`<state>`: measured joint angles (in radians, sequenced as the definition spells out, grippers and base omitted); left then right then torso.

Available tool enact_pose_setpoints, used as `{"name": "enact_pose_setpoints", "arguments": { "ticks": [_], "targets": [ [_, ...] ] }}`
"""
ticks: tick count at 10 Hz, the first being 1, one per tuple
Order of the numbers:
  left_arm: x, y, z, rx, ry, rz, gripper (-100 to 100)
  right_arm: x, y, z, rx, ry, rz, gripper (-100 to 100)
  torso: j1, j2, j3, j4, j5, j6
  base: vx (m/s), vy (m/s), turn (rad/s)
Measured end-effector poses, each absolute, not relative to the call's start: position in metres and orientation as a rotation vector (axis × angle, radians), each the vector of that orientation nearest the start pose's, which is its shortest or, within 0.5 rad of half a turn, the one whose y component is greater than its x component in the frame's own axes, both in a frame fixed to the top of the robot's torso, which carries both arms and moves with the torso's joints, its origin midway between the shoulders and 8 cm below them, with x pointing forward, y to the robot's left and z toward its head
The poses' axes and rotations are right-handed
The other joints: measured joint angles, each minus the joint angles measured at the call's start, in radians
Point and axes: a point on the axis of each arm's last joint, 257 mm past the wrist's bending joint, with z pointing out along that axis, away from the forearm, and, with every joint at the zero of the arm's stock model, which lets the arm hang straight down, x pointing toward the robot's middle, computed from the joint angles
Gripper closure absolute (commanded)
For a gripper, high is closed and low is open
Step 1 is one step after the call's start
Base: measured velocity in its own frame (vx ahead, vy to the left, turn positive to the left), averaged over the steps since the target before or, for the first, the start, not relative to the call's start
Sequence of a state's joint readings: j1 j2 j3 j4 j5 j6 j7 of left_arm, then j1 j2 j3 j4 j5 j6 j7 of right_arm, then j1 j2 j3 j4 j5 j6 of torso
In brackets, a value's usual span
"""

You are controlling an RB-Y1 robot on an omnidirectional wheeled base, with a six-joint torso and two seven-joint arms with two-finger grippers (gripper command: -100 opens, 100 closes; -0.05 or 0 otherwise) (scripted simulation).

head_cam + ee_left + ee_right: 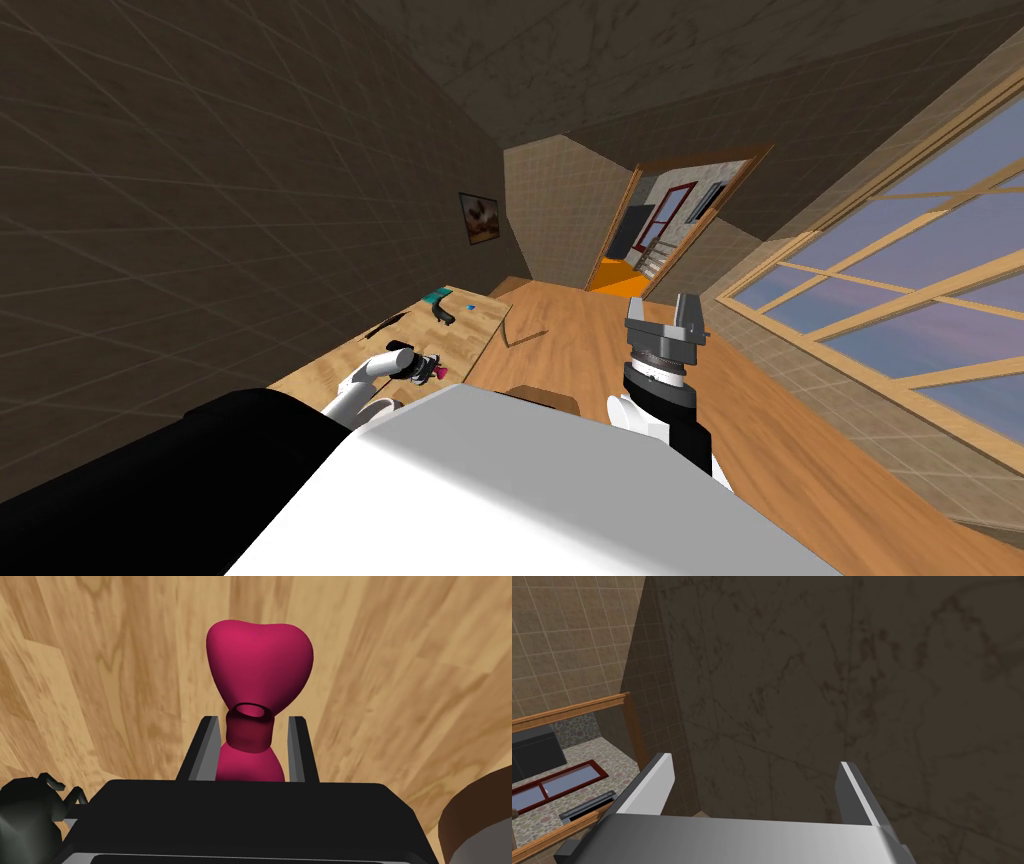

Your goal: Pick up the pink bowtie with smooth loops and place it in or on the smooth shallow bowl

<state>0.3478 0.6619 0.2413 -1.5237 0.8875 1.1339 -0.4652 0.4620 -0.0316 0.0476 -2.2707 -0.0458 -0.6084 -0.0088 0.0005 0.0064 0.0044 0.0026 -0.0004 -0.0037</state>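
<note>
The pink bowtie point(260, 661) has smooth rounded loops and a darker ring for a knot. My left gripper point(252, 721) is shut on it, one finger point(206, 746) on each side of the knot, one loop sticking out past the tips. Light wood of the table point(100, 676) lies behind it. In the head view the left gripper point(428, 368) sits over the table's near end with the bowtie point(441, 373) at its tip. A round brown-walled, grey-centred thing point(475, 816), perhaps the bowl, lies close beside the gripper. My right gripper point(665, 315) is raised over the floor, open and empty.
A dark, spindly object point(30, 811) lies by the left gripper's body. Farther along the table point(330, 365) are a black item point(443, 313), a teal one point(437, 296) and a small blue one point(470, 305). A dark tiled wall runs along the table; windows stand at the right.
</note>
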Motion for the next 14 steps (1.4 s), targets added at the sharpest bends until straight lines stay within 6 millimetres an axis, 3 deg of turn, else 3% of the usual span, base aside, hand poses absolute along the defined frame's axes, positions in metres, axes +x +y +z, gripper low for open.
{"name": "enact_pose_setpoints", "arguments": {
  "ticks": [8, 14],
  "targets": [
    [0.264, 0.517, -0.385, -1.966, 2.076, -0.478, 100, 0.33, -0.26, 0.051, 0.567, 0.514, 1.43, 0, -0.001, 0.005, 0.003, 0.001, 0.0, 0.0, -0.132, 0.005, -0.015],
    [0.244, 0.529, -0.367, -1.987, 2.159, -0.379, 100, 0.33, -0.26, 0.051, 0.567, 0.514, 1.429, 0, 0.001, -0.004, -0.003, -0.002, 0.001, 0.001, -0.055, 0.03, 0.014]
  ]
}}
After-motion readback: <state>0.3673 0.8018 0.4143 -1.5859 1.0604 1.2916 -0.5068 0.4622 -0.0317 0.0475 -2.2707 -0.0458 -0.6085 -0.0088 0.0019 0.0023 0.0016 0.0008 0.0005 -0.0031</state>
